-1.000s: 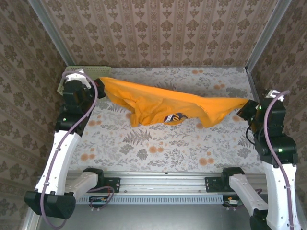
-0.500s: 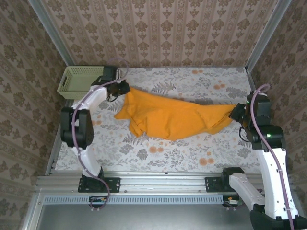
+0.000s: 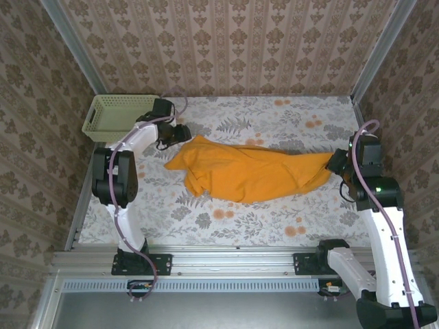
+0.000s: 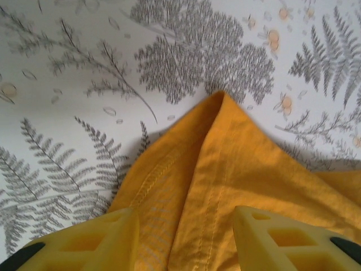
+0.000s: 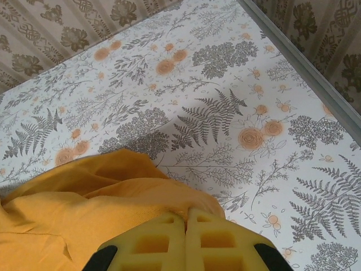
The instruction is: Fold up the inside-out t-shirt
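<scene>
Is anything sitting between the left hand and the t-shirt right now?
Nothing visible. The left hand is open with a corner of the t-shirt lying directly between its fingers. The right hand is shut on the other end.

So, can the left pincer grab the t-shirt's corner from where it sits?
Probably yes: the left pincer is open astride the t-shirt corner, which lies on the table, nothing between.

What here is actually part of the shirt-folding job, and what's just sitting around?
Part of the job:
orange t-shirt, lying rumpled
left gripper, open over one end of it
right gripper, shut on the other end

Just lying about:
pale green basket, far left corner
floral table cover
</scene>
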Controlling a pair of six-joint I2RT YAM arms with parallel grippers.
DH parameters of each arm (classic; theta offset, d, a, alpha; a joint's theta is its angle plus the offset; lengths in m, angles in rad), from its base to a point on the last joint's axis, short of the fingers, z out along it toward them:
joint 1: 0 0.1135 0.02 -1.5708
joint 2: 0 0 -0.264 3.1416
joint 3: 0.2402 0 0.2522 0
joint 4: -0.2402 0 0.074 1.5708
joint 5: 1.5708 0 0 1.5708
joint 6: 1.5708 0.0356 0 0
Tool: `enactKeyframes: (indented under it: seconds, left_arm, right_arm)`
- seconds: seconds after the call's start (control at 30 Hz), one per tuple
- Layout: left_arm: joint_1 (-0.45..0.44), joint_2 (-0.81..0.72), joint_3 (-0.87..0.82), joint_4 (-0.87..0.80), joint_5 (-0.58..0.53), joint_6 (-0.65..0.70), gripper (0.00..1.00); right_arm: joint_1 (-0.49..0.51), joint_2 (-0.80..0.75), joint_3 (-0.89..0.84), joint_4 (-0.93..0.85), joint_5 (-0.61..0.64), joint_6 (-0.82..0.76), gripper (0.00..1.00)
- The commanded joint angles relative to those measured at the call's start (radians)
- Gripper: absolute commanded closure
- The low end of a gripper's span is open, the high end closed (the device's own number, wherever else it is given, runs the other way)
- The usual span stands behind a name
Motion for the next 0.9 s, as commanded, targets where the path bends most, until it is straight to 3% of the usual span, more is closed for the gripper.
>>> enactKeyframes:
  seconds: [0.0,0.57,0.87]
  left_arm:
    - [-0.011,-0.017,-0.04,-0.03,0.047,-0.016,0.53]
    - [-0.047,-0.026,-0.115,-0.006,0.028,-0.003,0.58]
    - [-0.053,-0.071,-0.129,-0.002,0.019,-0.008,0.78]
  right_arm:
    - [-0.009,0.003,-0.011,0.03,-0.007,-0.017,1.0]
    - [-0.017,0.007,-0.03,0.032,-0.018,-0.012,1.0]
    - [-0.018,0.011,-0.031,0.032,-0.023,-0.01,1.0]
